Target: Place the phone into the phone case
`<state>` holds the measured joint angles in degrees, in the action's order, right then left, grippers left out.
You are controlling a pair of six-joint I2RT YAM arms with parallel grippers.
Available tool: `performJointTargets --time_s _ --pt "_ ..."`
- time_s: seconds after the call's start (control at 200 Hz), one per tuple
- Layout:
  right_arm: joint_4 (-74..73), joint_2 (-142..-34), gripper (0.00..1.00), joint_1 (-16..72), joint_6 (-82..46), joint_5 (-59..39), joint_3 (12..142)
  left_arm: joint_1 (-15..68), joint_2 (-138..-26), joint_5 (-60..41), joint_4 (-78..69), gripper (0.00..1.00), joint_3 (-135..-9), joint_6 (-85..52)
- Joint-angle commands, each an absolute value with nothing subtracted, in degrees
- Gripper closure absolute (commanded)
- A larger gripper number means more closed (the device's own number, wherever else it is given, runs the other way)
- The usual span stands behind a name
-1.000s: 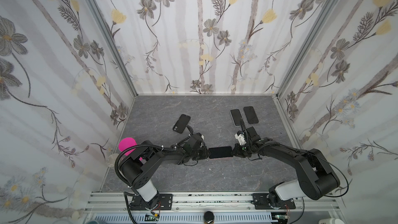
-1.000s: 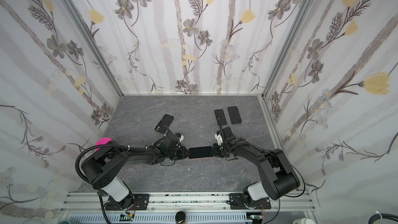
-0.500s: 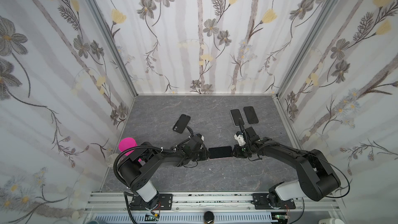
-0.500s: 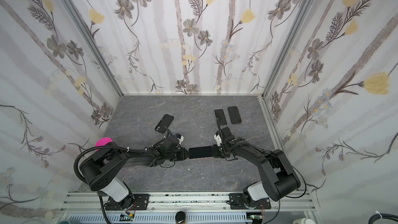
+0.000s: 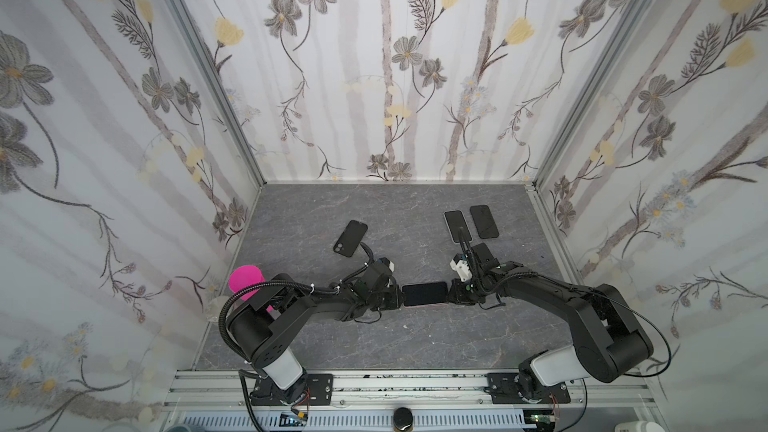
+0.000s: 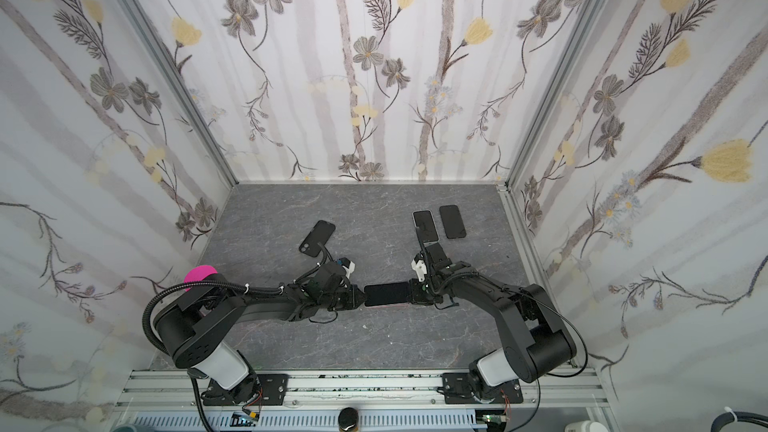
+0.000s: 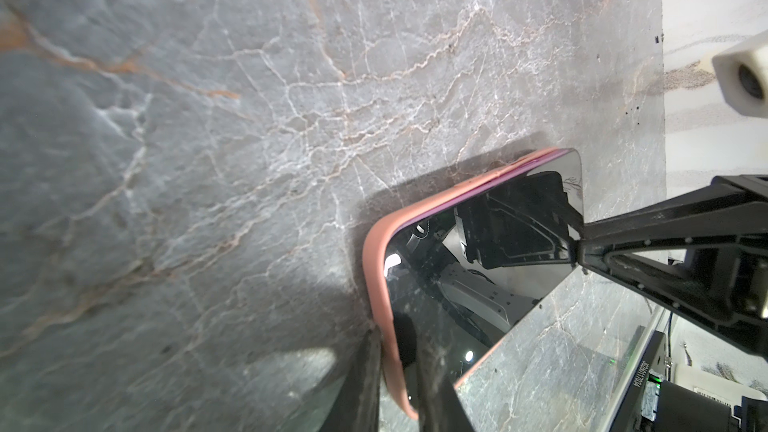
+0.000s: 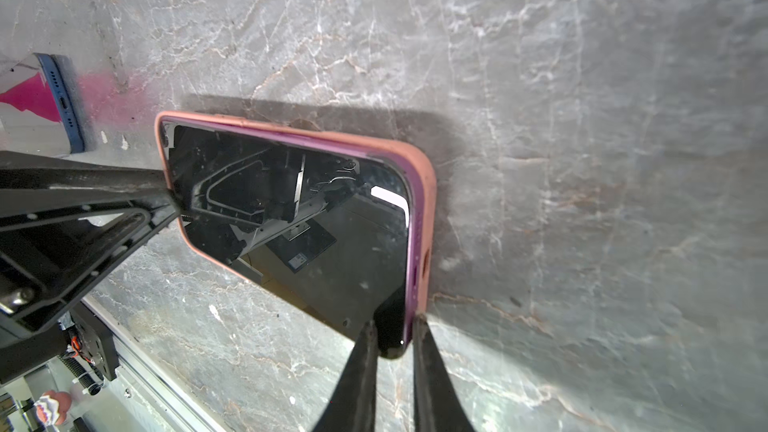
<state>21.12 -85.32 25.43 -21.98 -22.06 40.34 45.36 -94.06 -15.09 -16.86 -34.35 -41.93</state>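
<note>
A black-screened phone [image 5: 424, 293] [image 6: 388, 293] lies crosswise at mid-table in a salmon-pink phone case [image 7: 376, 280] [image 8: 428, 209]. Its purple edge stands a little above the case rim along one long side. My left gripper [image 5: 400, 297] [image 6: 360, 297] [image 7: 397, 351] is shut on the left end, with one finger behind the case and the other on the screen [image 7: 478, 284]. My right gripper [image 5: 449, 295] [image 6: 411, 293] [image 8: 392, 326] is shut on the right end, pinching the phone's corner and the case edge, with the screen [image 8: 316, 222] facing the camera.
A black phone [image 5: 350, 238] lies back-up to the rear left. Two more dark phones [image 5: 458, 225] [image 5: 484, 221] lie side by side at the rear right, close to the right arm's wrist. A pink object [image 5: 245, 280] sits by the left wall. Walls enclose three sides.
</note>
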Motion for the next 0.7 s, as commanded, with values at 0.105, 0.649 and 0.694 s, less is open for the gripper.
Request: performJointTargets --time_s 0.105,0.649,0.694 --pt "21.62 -88.55 0.94 26.14 -21.38 -20.41 38.84 45.53 -95.58 -14.24 -9.58 0.79 -34.47 -41.04" --pt "26.14 -85.30 0.88 27.69 -22.04 -15.65 44.70 45.46 -94.32 -11.52 -7.65 0.78 -34.19 -40.85" --pt "26.82 -84.62 0.86 27.66 -21.98 -15.02 45.98 45.48 -93.67 -11.43 -7.81 0.78 -34.23 -41.03"
